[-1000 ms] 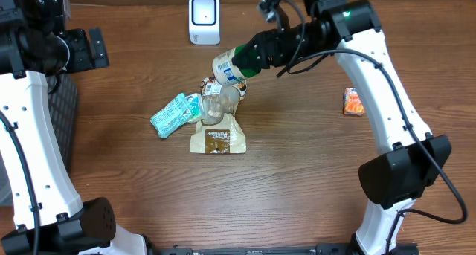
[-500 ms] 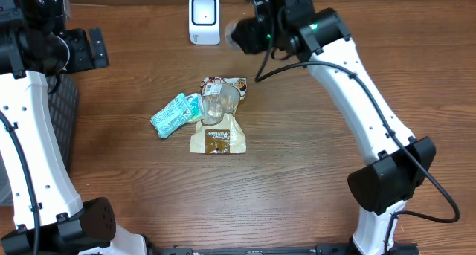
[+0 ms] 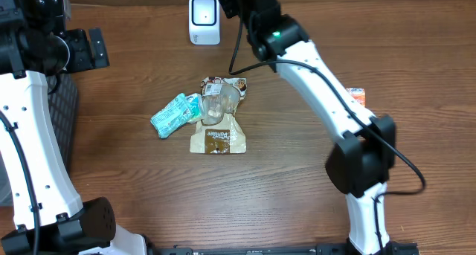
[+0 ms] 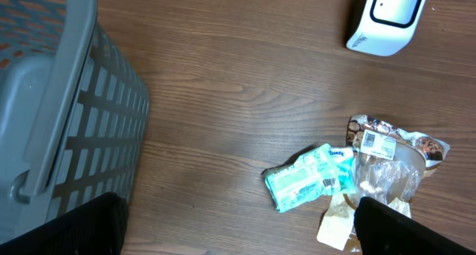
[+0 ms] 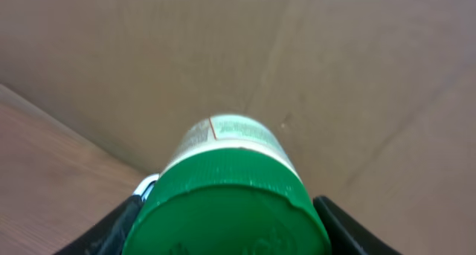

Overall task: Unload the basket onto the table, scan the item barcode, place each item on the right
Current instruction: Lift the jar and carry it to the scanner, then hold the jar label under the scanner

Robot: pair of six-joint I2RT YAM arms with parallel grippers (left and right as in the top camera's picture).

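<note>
A bottle with a green cap [image 5: 232, 210] and a pale label fills the right wrist view, and my right gripper [image 5: 230, 227] is shut on it with a black finger on each side of the cap. Seen from overhead, the right gripper [image 3: 229, 4] is at the table's far edge, just right of the white barcode scanner [image 3: 204, 18]; its fingers and the bottle are out of that view, beyond the top edge. My left gripper [image 4: 238, 229] hangs open and holds nothing, high over the table's left side beside the basket.
A pile lies mid-table: a teal packet [image 3: 175, 114], a clear plastic cup [image 3: 217, 102], a brown pouch [image 3: 217, 139]. An orange packet [image 3: 357, 96] lies at the right. A grey slatted basket [image 4: 52, 99] stands at the left edge. The scanner [image 4: 390, 13] also shows in the left wrist view.
The right arm has swung the bottle from above the pile up and left to the far edge beside the scanner. The left arm has not moved.
</note>
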